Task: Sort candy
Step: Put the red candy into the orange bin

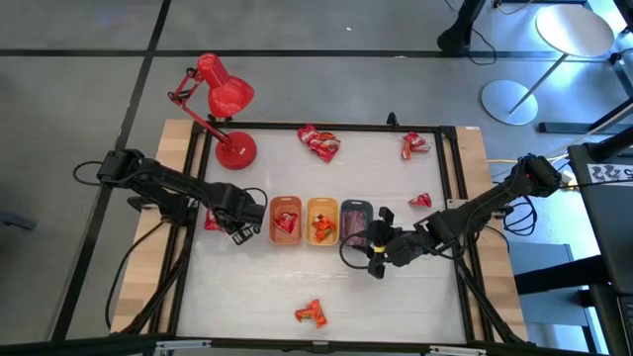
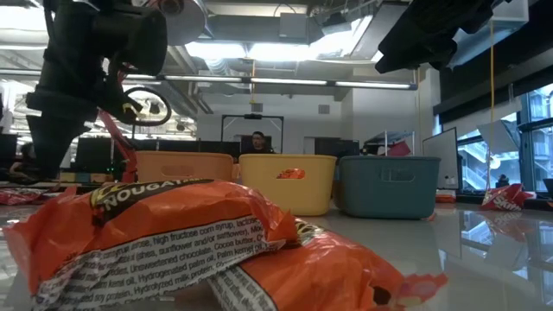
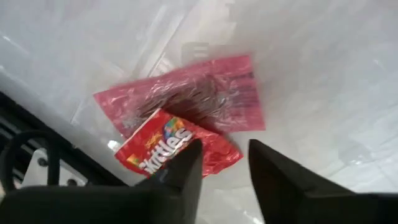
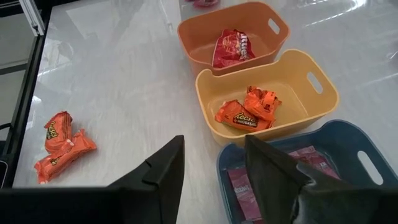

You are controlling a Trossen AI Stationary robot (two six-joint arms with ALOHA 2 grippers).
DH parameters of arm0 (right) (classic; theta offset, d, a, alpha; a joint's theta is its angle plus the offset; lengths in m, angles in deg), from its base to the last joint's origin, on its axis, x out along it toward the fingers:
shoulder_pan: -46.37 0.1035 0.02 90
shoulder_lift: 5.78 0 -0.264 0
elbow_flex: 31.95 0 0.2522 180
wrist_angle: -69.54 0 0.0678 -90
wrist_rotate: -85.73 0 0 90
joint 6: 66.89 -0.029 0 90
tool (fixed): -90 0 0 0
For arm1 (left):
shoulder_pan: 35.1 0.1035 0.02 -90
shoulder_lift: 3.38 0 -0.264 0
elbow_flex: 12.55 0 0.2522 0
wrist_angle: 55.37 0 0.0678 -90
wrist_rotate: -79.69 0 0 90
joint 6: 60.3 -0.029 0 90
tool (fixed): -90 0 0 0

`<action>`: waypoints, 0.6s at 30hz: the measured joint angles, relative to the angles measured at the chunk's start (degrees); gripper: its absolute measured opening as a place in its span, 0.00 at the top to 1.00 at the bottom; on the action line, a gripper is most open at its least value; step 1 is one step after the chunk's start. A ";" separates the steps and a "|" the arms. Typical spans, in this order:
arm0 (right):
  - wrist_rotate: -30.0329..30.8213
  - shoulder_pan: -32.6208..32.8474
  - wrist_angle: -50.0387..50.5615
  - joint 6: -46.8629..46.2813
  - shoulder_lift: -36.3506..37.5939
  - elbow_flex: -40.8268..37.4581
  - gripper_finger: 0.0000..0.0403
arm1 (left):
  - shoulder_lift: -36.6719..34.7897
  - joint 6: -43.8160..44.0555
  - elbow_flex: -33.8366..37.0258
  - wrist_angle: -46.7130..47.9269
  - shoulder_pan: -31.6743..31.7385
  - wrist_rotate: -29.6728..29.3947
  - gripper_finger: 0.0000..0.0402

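My left gripper (image 3: 221, 165) is open and points down over the table's left part, left of the orange tray (image 1: 286, 220). Below it a red Skittles packet (image 3: 161, 146) lies partly on a pink packet (image 3: 199, 96) on the white tabletop. My right gripper (image 4: 214, 165) stands open, with nothing between its fingers, at the near side of the grey tray (image 4: 348, 149). The orange tray holds a red packet (image 4: 233, 46), the yellow tray (image 4: 311, 81) holds orange packets (image 4: 249, 109), and the grey tray holds pink ones (image 4: 298, 177).
Loose candy lies at the far middle (image 1: 319, 143), far right (image 1: 415, 144), right of the trays (image 1: 420, 200) and near the front edge (image 1: 312, 313). A red desk lamp (image 1: 223, 99) stands at the far left corner. A dark frame (image 1: 460, 178) rims the table.
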 joint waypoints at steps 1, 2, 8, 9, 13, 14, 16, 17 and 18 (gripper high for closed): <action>0.00 0.00 0.00 0.00 0.00 0.00 0.59 | 0.00 -0.23 0.00 -0.07 0.12 -0.01 0.65; 0.00 0.00 0.00 0.00 0.00 0.00 0.59 | 0.00 -0.25 0.00 -0.07 0.35 0.01 0.61; 0.00 0.00 0.00 0.02 0.00 0.00 0.59 | 0.00 -2.96 0.00 -0.02 1.53 0.02 0.49; 0.00 0.00 0.00 0.02 0.00 0.00 0.59 | 0.00 -2.78 0.00 0.00 1.82 0.01 0.48; 0.00 0.00 0.02 0.02 0.00 0.00 0.59 | -0.02 -0.24 0.87 -0.20 3.05 0.02 0.47; 0.00 0.00 0.01 0.02 0.00 0.00 0.59 | -0.02 0.11 1.58 -0.15 3.39 0.02 0.47; 0.00 0.00 0.03 0.02 0.00 0.00 0.59 | -0.02 1.47 3.34 -0.04 4.18 0.04 0.47; 0.00 0.00 0.03 0.02 0.00 0.00 0.59 | -0.02 2.01 4.27 -0.05 4.54 0.04 0.47; 0.00 0.00 0.03 0.02 0.00 0.00 0.59 | -0.02 2.62 5.11 0.02 4.87 0.02 0.47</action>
